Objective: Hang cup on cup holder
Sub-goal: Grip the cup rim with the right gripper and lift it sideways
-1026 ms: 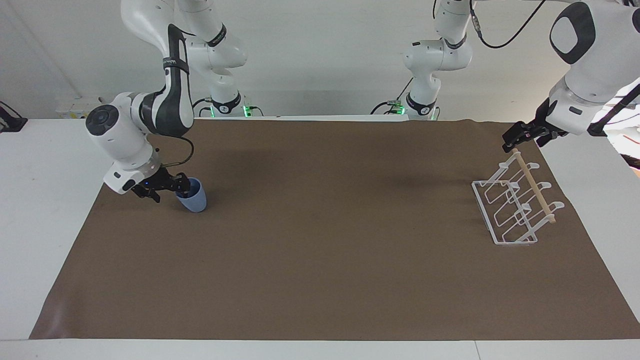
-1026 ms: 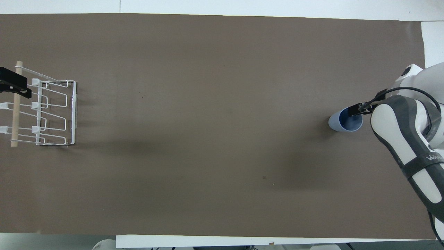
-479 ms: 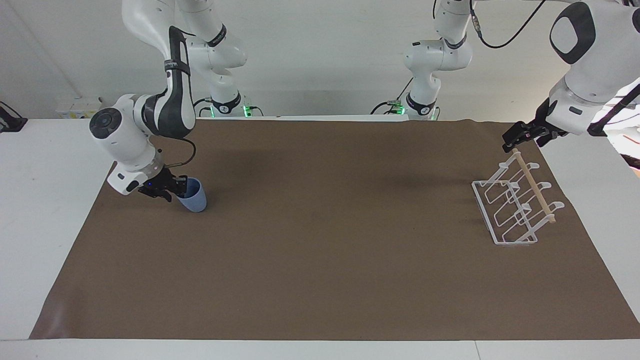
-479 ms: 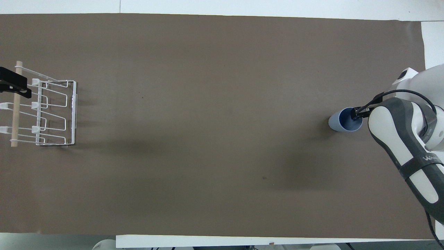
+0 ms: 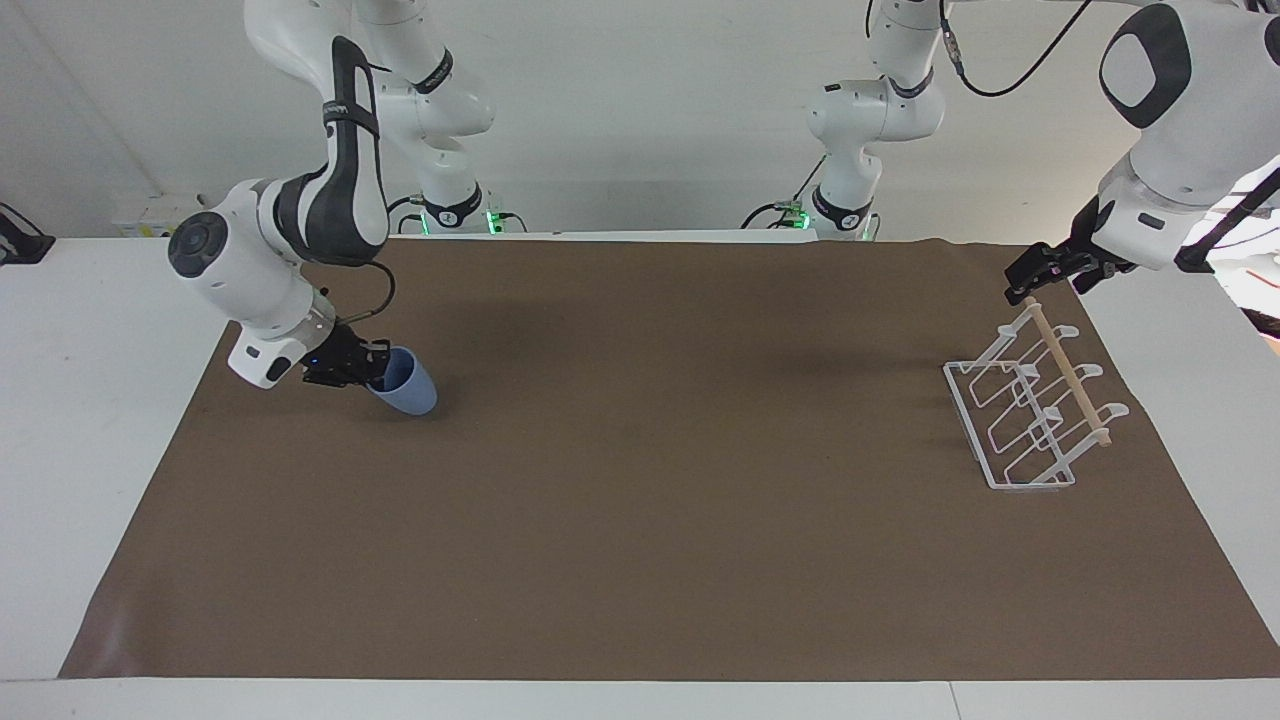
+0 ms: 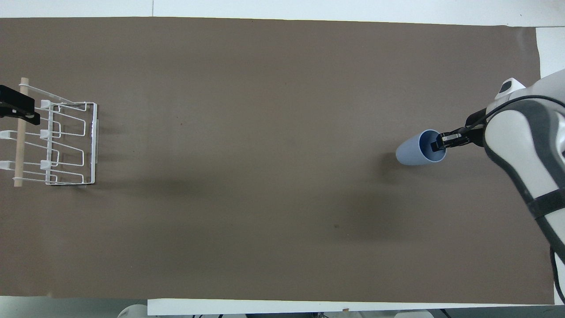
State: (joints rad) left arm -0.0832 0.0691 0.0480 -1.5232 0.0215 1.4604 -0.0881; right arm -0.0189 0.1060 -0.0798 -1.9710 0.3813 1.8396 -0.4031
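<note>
The light-blue cup (image 5: 408, 387) hangs tilted just above the brown mat at the right arm's end of the table, its mouth turned toward the arm. My right gripper (image 5: 375, 372) is shut on its rim, one finger inside the mouth. In the overhead view the cup (image 6: 411, 151) and right gripper (image 6: 441, 142) show the same grip. The white wire cup holder (image 5: 968, 427) with its wooden dowel (image 5: 1068, 372) stands at the left arm's end and also shows in the overhead view (image 6: 94, 145). My left gripper (image 5: 1040, 270) waits over the cup holder, and it also shows in the overhead view (image 6: 15, 108).
A brown mat (image 5: 640, 520) covers most of the white table. Nothing else lies on the mat between the cup and the cup holder.
My right gripper has lifted the cup off the mat, tipped it further over and carried it a little toward the left arm's end. The left arm has not moved.
</note>
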